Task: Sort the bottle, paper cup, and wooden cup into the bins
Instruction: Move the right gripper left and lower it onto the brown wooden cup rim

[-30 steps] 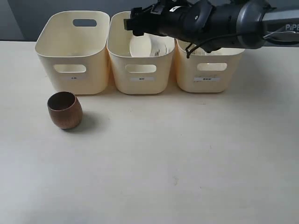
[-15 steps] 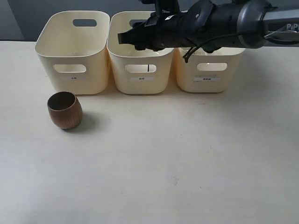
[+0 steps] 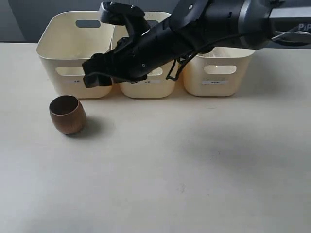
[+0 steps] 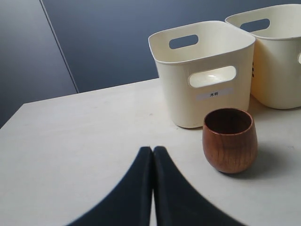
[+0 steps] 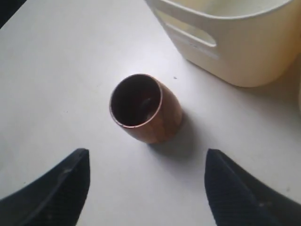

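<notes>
Fingers (image 5: 51,188) of the right arm are spread wide and hold nothing; in the right wrist view they frame the wooden cup (image 5: 146,109), which stands upright on the pale surface (image 3: 194,170) and apart from both fingers. The left arm's fingers (image 4: 143,188) are pressed together, tips touching, and point toward bare surface left of the same cup (image 4: 230,140). In the exterior view the right arm's fingers (image 3: 95,77) hang above the surface just beyond the cup (image 3: 67,114), in front of the left bin (image 3: 75,51). That arm reaches across the middle bin (image 3: 146,85) from the right. The right bin (image 3: 216,73) stands beside it. Paper cup and bottle cannot be seen.
</notes>
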Controlling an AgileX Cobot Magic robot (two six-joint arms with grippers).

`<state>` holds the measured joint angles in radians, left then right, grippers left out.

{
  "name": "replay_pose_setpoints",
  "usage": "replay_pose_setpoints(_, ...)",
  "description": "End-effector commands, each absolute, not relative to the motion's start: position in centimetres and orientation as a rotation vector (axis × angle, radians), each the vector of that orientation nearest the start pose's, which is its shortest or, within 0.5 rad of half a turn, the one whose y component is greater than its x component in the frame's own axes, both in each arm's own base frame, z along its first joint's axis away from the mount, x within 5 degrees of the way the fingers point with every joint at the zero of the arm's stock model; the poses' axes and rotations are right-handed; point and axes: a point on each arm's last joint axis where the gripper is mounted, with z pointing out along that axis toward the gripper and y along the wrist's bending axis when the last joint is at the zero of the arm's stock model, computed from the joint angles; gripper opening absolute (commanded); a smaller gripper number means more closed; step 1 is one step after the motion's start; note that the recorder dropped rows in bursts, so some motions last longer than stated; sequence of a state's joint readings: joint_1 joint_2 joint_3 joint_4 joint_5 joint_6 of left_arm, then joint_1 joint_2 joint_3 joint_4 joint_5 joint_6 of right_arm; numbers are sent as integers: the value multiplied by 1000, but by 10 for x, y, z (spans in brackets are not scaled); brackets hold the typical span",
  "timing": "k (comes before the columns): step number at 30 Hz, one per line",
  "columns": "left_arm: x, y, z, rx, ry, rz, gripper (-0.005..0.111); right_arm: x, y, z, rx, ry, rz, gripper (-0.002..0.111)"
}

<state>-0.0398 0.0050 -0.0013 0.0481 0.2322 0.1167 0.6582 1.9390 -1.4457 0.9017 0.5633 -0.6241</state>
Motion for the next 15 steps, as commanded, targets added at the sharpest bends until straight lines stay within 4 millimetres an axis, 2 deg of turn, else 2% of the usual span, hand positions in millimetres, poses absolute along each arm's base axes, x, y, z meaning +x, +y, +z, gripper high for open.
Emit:
replay_pose_setpoints(1,56,-1,192,166,1708,96,0,310,309,241,-804,2296,923,66)
replay_pose_setpoints(5,56,-1,192,166,1708,96,0,307,316,231,-737,2367,959,65)
replay_pose_setpoints(9,56,-1,192,166,1708,96,0,305,325,212,-734,2416,963,64)
replay_pose_setpoints(15,56,-1,192,166,1708,96,0,304,335,195,-711,2426,943,64)
